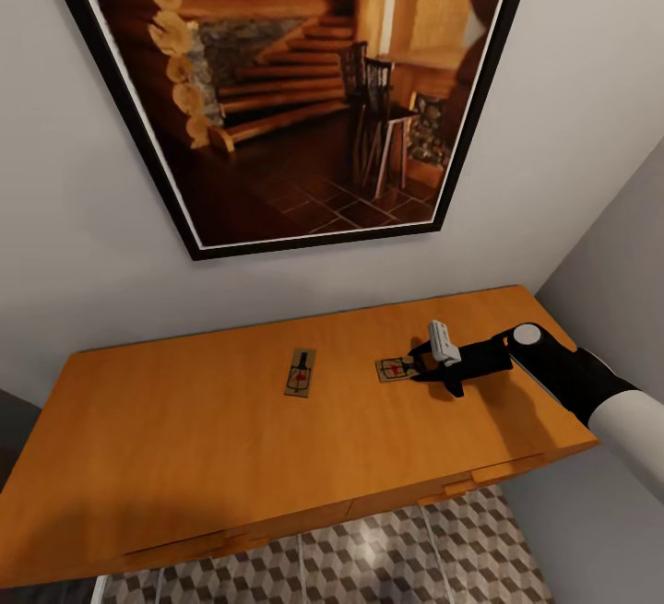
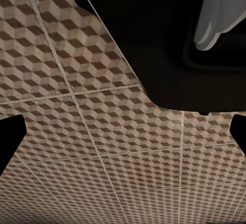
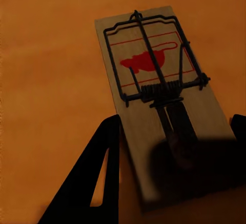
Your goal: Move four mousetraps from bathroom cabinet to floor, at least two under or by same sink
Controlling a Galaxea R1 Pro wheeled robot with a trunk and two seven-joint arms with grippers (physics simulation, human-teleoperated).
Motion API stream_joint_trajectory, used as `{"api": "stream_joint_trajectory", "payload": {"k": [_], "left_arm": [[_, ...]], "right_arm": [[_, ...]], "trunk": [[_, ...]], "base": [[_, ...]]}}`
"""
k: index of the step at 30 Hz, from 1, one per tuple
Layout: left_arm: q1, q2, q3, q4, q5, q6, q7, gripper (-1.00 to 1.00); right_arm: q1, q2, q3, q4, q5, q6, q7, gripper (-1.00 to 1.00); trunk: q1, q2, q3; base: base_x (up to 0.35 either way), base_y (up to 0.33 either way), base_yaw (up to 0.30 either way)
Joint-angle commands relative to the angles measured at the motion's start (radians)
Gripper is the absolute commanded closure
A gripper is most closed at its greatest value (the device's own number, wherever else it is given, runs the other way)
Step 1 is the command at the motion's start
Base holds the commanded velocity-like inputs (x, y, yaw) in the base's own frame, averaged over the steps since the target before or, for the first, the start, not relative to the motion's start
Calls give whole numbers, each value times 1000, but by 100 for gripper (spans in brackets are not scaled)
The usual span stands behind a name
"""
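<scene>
Head view: on the orange-brown wooden cabinet point(image 1: 184, 420) lie two small flat brown wooden mousetraps point(image 1: 300, 373), well apart; the right claw point(image 1: 417, 366) is at the right one.

Left wrist view: the left claw point(image 2: 123, 131) is apart over the cube-patterned tiled bathroom floor point(image 2: 77, 147).

Right wrist view: the fingers point(image 3: 97, 167) are apart around that trap's end.

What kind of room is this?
Probably a small room in a home; which room, the pictures don't settle. A framed picture hangs above an orange wooden cabinet, and the floor has cube-patterned tiles.
</scene>
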Motion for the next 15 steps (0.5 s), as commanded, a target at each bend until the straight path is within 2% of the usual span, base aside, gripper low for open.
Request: {"api": "stream_joint_trajectory", "payload": {"k": [1,6,11,14,15], "left_arm": [[-1,-1,-9,2,7,-6,2,-100],[-1,-1,-9,2,7,-6,2,-100],[-1,-1,-9,3,7,-6,2,-100],[-1,-1,-9,2,7,-6,2,-100],[-1,-1,-9,2,7,-6,2,-100]], "right_arm": [[-1,-2,8,9,3,4,0,100],[-1,-3,1,3,2,30,2,100],[-1,-3,-8,-11,0,108,14,100],[-1,-4,-24,-25,0,144,30,100],[-1,-4,-42,-33,0,159,39,100]], "trunk": [[1,-1,-2],[1,-1,-2],[1,-1,-2],[1,-1,-2],[1,-1,-2]], "base": [[0,0,0],[0,0,0],[0,0,0],[0,0,0],[0,0,0]]}}
